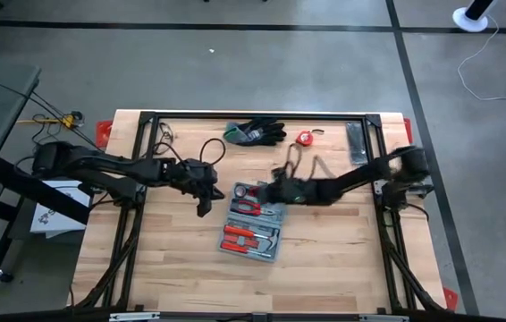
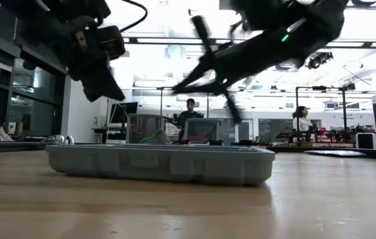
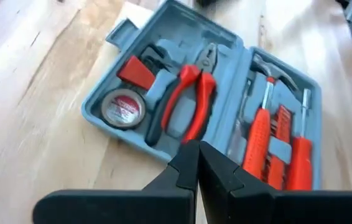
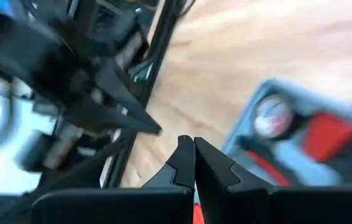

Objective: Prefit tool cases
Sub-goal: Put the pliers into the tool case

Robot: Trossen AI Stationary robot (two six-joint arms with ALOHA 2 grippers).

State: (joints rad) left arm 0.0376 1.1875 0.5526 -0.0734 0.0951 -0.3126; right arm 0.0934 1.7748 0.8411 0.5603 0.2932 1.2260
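Note:
The grey-blue tool case lies open and flat on the wooden table, both halves resting on it. In its recesses are red-handled pliers, a round roll of tape and an orange-handled hammer and screwdriver. My left gripper is shut and hovers just off the case's left side, above the table; in its wrist view the fingertips point at the case's rim. My right gripper is shut too. It hangs over the case's far half, well above the case in the low view.
Black-and-green gloves, a small red object and a dark flat bar lie along the far edge. A black frame borders the table. Bare wood stretches near the front edge. People sit in the room beyond.

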